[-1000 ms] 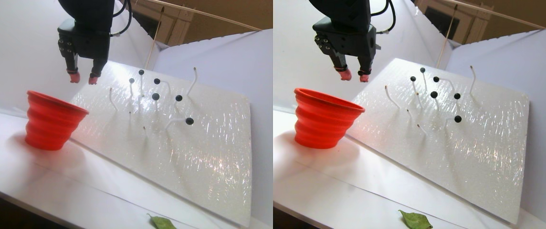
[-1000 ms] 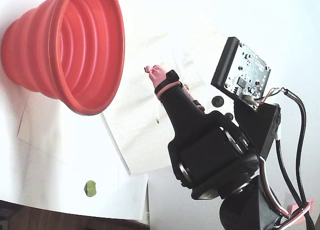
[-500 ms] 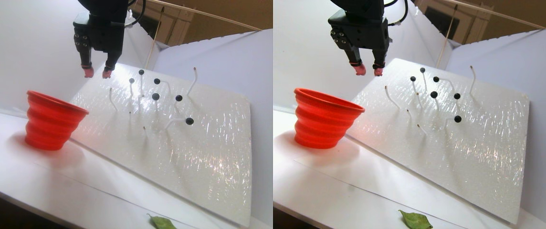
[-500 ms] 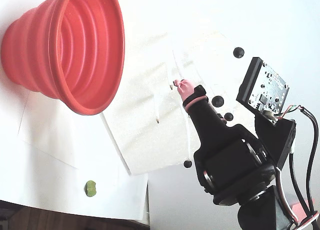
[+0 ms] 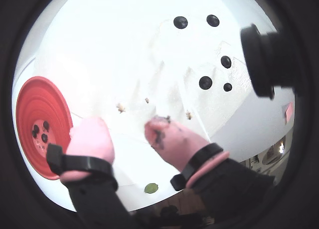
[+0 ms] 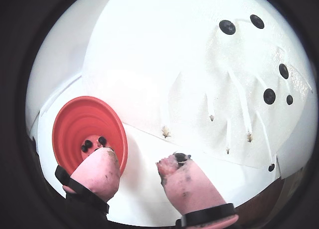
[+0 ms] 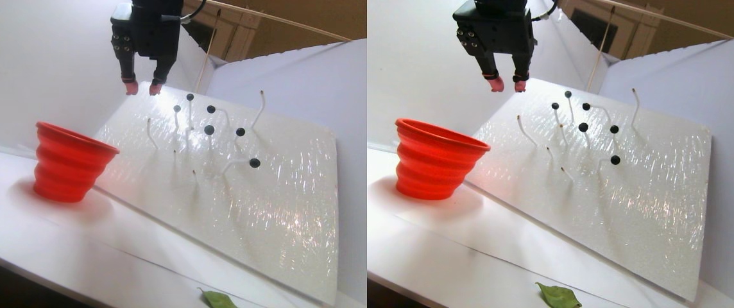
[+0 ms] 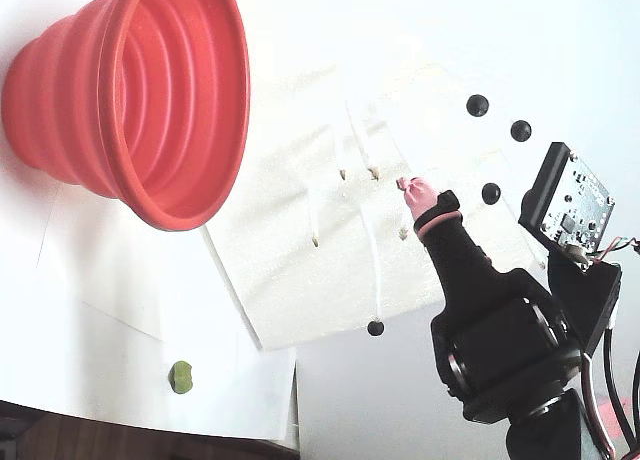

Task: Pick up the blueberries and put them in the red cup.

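The red cup (image 7: 68, 163) stands on the white table, left of a tilted white board (image 7: 264, 192). Three blueberries (image 6: 88, 144) lie at the bottom of the red cup (image 6: 82, 122). Several more blueberries (image 7: 209, 129) sit on thin white stems that rise from the board. My gripper (image 7: 142, 88) hangs open above the board's upper left corner, to the right of and above the cup. Nothing lies between its pink fingertips (image 6: 102, 162). In both wrist views the cup (image 5: 30, 104) shows at the left and the stem blueberries (image 5: 205, 82) at the upper right. In the fixed view the gripper (image 8: 413, 192) is over the board.
Several stems on the board's near side stand bare (image 7: 149, 128). A green leaf (image 7: 219, 299) lies near the table's front edge. White walls close in behind the cup and at the board's right side. A thin rod (image 7: 206, 51) leans at the back corner.
The open gripper has risen and moved right, from just above the cup's rim to above the board's upper left corner. Cup and stem blueberries have not moved.
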